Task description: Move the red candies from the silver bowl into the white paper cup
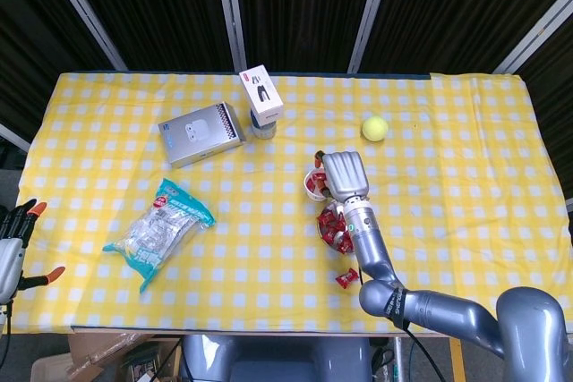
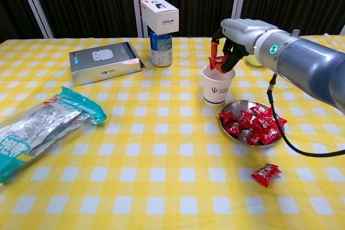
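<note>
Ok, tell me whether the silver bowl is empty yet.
Not empty: the silver bowl holds many red candies, seen in the chest view.

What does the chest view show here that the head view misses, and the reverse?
The chest view shows more clearly the red candy pinched in the right hand over the white paper cup. Only the head view shows the left hand at the table's edge, holding nothing, and the whole tennis ball. Both show the silver bowl of candies and a stray candy on the cloth.
</note>
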